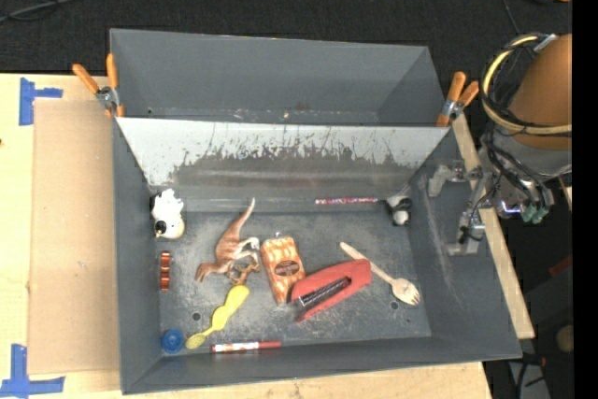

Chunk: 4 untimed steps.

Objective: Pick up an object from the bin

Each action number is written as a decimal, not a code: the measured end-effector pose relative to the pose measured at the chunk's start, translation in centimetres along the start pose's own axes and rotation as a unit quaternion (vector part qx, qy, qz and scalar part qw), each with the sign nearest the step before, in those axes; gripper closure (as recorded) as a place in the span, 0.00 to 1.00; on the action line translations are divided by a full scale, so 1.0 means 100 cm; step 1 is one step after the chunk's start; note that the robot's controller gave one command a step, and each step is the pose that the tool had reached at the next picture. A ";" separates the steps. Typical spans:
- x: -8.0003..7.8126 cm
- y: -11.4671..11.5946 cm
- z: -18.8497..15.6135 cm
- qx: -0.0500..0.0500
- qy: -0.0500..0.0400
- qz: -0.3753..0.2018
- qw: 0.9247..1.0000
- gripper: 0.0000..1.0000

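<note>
Gripper (462, 210) sits at 3 o'clock of the bin (280, 89), over the sloped wall. Its opening cannot be determined. Wooden spoon (376, 270) lies apart at its 8 o'clock.

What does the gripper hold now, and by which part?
Nothing. The open gripper hangs over the bare right wall of the bin.

Glare on bin (280, 140) rear wall, dark bkgd

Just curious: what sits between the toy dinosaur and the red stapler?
In the camera view, an orange packet lies between the toy dinosaur and the red stapler.
</note>
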State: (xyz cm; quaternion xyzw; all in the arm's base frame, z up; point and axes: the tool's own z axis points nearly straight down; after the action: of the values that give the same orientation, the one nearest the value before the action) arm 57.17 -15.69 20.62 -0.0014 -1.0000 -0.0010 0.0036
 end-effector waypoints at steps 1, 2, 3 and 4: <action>-0.002 0.001 -0.004 0.001 -0.004 -0.002 1.000 0.00; 0.016 0.031 0.032 0.001 -0.006 0.052 0.999 0.00; 0.052 0.043 0.051 0.001 -0.003 -0.052 0.999 0.00; 0.054 0.069 0.086 -0.001 -0.002 -0.088 0.996 0.00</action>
State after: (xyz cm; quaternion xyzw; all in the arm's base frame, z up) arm 51.77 -8.71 12.07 0.0864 -0.9963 -0.0020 0.0015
